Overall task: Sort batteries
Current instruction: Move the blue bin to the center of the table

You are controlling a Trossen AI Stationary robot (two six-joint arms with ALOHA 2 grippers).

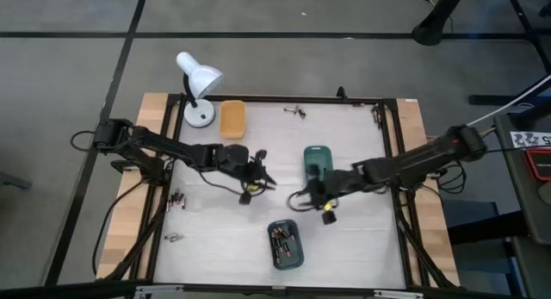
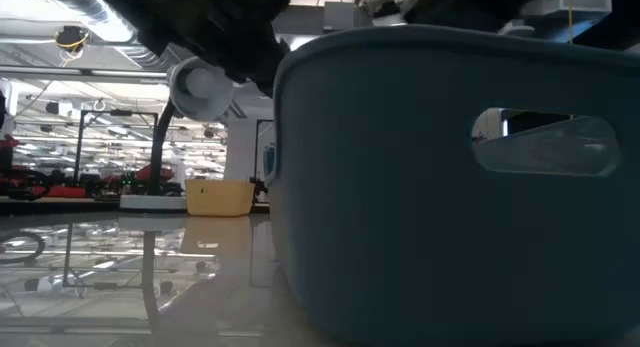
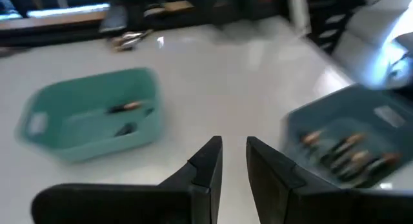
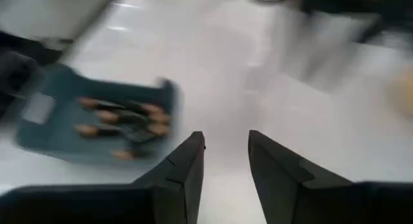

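Where arms meet mid-table, bare surface [image 1: 215, 239] between dark teal tray [image 1: 285, 245], green tray [image 1: 317, 160].

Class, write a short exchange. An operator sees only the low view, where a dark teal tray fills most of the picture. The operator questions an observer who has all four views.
Operator: This tray blocks my view. Is anything in it?
Observer: Yes. The dark teal tray holds several batteries.
Operator: Where are the pincers?
Observer: The left pincer and the right pincer both hover with nothing between their fingers, over the middle of the table near the green tray.
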